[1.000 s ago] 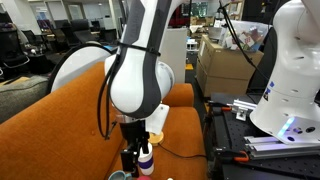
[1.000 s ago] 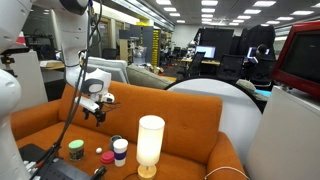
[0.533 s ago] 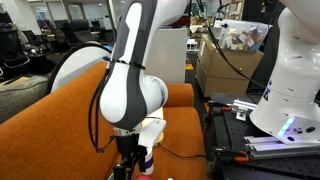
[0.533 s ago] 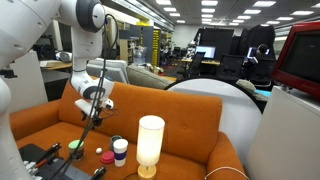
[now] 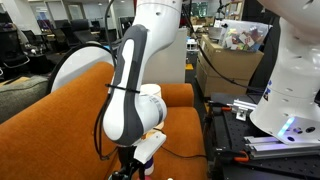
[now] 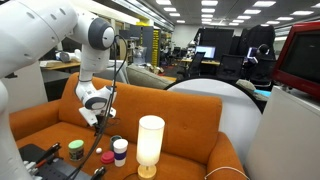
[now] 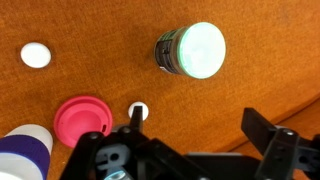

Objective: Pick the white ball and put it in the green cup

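The white ball (image 7: 139, 109) lies on the orange couch seat, just beside my left fingertip in the wrist view. In an exterior view it shows as a small white ball (image 6: 107, 158). The dark green cup (image 6: 75, 150) stands at the left end of the row of objects and is in the wrist view. My gripper (image 7: 197, 125) is open and empty. It hangs above the seat (image 6: 96, 122), over the row of objects.
A pink-red disc (image 7: 82, 118) lies next to the ball. A white-and-purple cylinder (image 7: 25, 155) stands beyond it. A glowing lamp (image 7: 195, 49) stands on the seat, tall in an exterior view (image 6: 150, 143). Another flat white round thing (image 7: 35, 55) lies apart. The couch back (image 6: 200, 115) rises behind.
The arm has bent forward and lowered, bringing the gripper down toward the objects on the seat. The objects have not moved.
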Controlling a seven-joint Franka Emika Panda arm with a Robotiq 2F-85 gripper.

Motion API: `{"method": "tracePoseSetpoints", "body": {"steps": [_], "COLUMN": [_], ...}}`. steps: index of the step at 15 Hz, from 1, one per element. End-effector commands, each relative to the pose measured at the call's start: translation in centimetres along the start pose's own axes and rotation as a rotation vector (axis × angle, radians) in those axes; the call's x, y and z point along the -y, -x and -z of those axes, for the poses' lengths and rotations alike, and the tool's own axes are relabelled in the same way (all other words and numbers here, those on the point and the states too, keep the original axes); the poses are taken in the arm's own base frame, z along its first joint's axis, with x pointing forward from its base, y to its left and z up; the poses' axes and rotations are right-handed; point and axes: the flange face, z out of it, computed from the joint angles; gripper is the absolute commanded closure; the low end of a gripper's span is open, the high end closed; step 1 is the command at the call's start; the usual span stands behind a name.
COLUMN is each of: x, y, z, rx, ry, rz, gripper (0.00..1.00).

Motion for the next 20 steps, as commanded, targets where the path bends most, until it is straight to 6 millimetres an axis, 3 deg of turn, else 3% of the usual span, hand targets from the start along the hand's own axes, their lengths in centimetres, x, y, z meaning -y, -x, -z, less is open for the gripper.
{"method": "tracePoseSetpoints", "body": {"steps": [1,6,15,16,20], "x": [0.1,0.2,-2.5,-2.6,-2.6], "y": [-0.1,-0.5,-4.1,-3.4,-3.5], "z": [0.1,-0.7,-7.6,-6.9,-7.4], "rx": [-0.001,0.013,-0.037,-0.013,-0.013], "ry": [0.0,-0.003,0.048,0.049,0.05], "rz": [-0.001,-0.025,-0.385,-0.338,-0.343], "gripper": [0.0,0.0,0.0,0.0,0.0]}}
